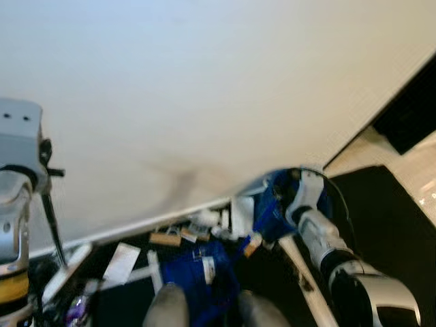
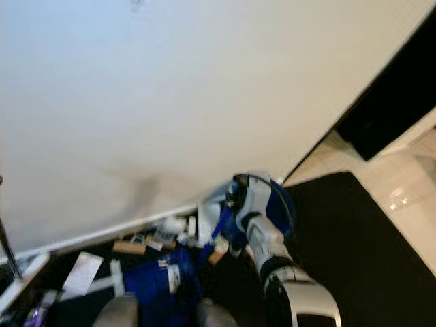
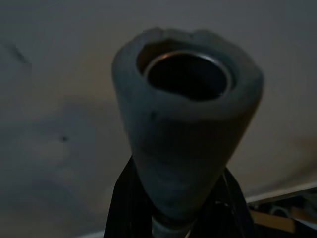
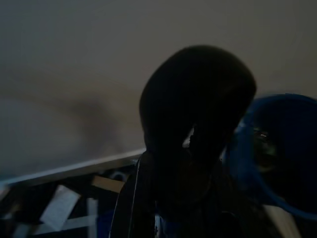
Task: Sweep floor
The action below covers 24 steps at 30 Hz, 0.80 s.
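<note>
Left tool clamped on grey handle; right tool clamped on dark handle. Risk: scattering litter along wall if stroke too hard.

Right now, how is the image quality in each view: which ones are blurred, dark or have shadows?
Left eye view: soft motion blur; a faint grey shadow smudges the white wall. Right eye view: same blur; small glare spots on the pale glossy floor. Left wrist view: dim, the grey foam-covered tube end looms close and soft. Right wrist view: very dark, a black rounded handle end nearly silhouetted.
</note>
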### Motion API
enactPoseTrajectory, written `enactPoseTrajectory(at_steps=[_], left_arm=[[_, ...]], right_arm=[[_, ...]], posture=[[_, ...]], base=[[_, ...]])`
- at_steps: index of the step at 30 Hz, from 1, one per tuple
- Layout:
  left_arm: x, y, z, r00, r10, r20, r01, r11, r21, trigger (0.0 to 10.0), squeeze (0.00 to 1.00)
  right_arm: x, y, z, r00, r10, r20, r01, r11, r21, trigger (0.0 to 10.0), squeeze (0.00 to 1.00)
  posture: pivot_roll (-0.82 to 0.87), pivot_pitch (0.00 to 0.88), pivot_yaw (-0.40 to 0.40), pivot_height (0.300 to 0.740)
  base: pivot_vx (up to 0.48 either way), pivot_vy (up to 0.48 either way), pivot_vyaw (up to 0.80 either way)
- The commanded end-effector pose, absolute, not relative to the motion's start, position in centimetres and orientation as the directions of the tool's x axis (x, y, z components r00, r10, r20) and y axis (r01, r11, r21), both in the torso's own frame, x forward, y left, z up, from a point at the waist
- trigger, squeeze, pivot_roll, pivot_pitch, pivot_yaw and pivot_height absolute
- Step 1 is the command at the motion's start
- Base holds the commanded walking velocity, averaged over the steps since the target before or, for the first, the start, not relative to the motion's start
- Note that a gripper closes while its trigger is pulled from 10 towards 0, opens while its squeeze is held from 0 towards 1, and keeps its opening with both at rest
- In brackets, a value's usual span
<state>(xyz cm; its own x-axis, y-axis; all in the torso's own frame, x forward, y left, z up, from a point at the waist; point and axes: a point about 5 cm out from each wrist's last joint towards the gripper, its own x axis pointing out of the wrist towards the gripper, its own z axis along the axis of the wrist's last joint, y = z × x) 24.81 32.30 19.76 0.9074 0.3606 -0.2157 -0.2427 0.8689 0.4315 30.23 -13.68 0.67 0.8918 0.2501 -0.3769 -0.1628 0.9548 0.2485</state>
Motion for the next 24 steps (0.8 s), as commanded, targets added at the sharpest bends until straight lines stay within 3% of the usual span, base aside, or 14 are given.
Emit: enactPoseTrajectory(at_steps=[1, 9, 24], left_arm=[[25.1, 30.8, 19.2, 0.931, 0.314, -0.186, -0.215, 0.884, 0.415, 10.0, 0.00], [25.7, 29.0, 19.4, 0.962, 0.248, -0.115, -0.182, 0.895, 0.406, 10.0, 0.00], [25.9, 29.3, 19.9, 0.967, 0.237, -0.097, -0.169, 0.876, 0.452, 10.0, 0.00]], right_arm=[[29.6, -14.5, 0.0, 0.885, 0.229, -0.406, -0.133, 0.959, 0.251, 10.0, 0.00], [29.0, -14.5, -0.5, 0.883, 0.227, -0.411, -0.116, 0.954, 0.278, 10.0, 0.00], [29.0, -14.6, -0.6, 0.881, 0.226, -0.416, -0.112, 0.953, 0.280, 10.0, 0.00]], posture=[[0.27, 0.012, -0.204, 0.740], [0.27, 0.011, -0.199, 0.740], [0.27, 0.005, -0.195, 0.740]], base=[[0.000, 0.000, 0.00], [0.000, 0.000, 0.00], [0.000, 0.000, -0.76]])
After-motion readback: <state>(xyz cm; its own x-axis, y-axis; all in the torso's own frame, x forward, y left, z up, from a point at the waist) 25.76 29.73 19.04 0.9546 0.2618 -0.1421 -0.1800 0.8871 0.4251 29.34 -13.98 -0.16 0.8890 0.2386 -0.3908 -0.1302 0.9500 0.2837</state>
